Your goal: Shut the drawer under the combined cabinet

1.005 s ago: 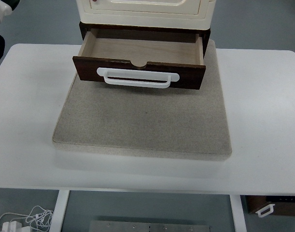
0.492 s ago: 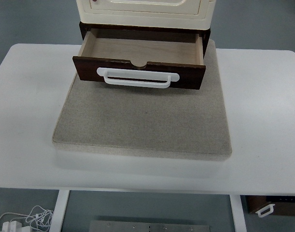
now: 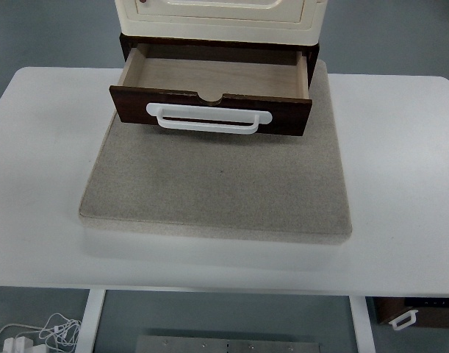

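A steep downward view showed a white table [image 3: 400, 184] filling most of the scene, with grey floor around it. Neither robot hand was in view, so whether their fingers were apart or together could not be told.

At the lower left, beneath the table's edge, a tangle of white cable [image 3: 40, 332] lay on the floor beside a white table leg [image 3: 92, 323].

Moving toward the middle, a large square beige mat [image 3: 217, 184] lay on the table. At its far edge stood the cream-coloured cabinet [image 3: 220, 18], only its lower part visible at the top of the frame. Under it sat a dark brown base, and from this the drawer [image 3: 209, 77] was pulled out toward the camera, open and resting over the mat. Its pale wooden inside held nothing visible. The dark brown front panel had a small notch in the middle of its top edge and carried a wide white handle [image 3: 208, 118] running across it.

At the lower right, below the table, part of another dark brown drawer front [image 3: 419, 312] with a small white handle showed on the floor.
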